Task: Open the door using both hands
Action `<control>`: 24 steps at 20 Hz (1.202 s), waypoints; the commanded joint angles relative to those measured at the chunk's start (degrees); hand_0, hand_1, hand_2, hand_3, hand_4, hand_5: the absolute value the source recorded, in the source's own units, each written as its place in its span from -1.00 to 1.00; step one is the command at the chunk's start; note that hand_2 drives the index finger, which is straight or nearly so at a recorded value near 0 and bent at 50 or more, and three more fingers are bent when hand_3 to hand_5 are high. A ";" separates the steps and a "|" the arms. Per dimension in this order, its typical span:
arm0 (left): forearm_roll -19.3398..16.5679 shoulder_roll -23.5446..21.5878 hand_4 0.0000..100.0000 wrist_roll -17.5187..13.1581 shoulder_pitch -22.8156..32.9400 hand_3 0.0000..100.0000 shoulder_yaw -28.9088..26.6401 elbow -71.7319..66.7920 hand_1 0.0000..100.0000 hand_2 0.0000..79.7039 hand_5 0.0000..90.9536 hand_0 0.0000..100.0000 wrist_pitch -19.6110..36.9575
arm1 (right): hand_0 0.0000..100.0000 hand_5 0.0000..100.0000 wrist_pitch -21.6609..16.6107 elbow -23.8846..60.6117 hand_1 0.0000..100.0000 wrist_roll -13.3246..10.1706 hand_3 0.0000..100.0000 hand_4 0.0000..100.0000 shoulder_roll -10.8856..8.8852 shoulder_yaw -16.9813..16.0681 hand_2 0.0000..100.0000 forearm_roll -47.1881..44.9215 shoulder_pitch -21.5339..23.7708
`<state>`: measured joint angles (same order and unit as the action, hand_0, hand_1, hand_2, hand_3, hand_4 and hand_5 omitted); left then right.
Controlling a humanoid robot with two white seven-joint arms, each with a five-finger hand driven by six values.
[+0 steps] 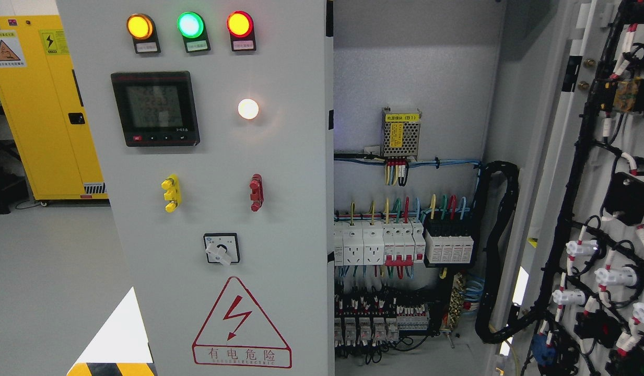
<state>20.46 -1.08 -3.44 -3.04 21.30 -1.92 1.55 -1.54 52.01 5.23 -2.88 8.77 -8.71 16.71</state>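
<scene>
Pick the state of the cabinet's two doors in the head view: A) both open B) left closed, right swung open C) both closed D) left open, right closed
B: the left door with the indicator lamps and meter sits flat and shut, while the right door is swung out, its wired inner face showing and the breakers inside the cabinet exposed. No robot hand is in view.

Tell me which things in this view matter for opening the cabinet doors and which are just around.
Part of the job:
- right door, already swung open, wiring on its inner face
- left door, closed, with lamps and meter
- cabinet interior, breakers exposed

Just around:
- yellow cabinet at the far left
- floor

No robot hand shows in the picture.
</scene>
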 commanded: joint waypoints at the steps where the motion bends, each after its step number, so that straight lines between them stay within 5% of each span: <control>1: 0.19 -0.33 -1.00 -0.16 -0.39 -1.00 -0.21 -1.15 -1.00 -1.00 -1.00 -1.00 0.04 | -0.56 -1.00 -1.09 54.84 -0.98 -0.04 -1.00 -1.00 -1.78 2.13 -1.00 -0.16 3.95; 7: 0.45 0.55 -1.00 -0.16 -0.48 -1.00 -1.60 -1.07 -1.00 -1.00 -1.00 -1.00 0.12 | -0.56 -1.00 -6.81 66.98 -0.98 -0.13 -1.00 -1.00 -2.31 2.92 -1.00 -0.08 0.96; 13: -0.16 1.42 -1.00 -0.16 -1.53 -1.00 -7.33 -0.98 -1.00 -1.00 -1.00 -1.00 0.12 | -0.56 -1.00 -14.63 67.61 -0.98 -0.04 -1.00 -1.00 -1.95 4.68 -1.00 0.01 -2.99; 20: -0.34 1.43 -1.00 -0.07 -1.71 -1.00 -7.33 -0.98 -1.00 -1.00 -1.00 -1.00 0.12 | -0.56 -1.00 -12.71 67.00 -0.98 -0.13 -1.00 -1.00 -1.16 7.32 -1.00 1.32 -11.24; 24: -0.34 1.51 -1.00 -0.16 -1.71 -1.00 -7.50 -0.98 -1.00 -1.00 -1.00 -1.00 0.21 | -0.56 -1.00 -4.12 65.24 -0.98 -0.57 -1.00 -1.00 -0.64 6.61 -1.00 1.33 -20.03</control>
<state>20.19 -0.12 -3.61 -4.64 15.64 -2.80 1.66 -10.40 110.75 5.14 -4.28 13.77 -7.73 5.71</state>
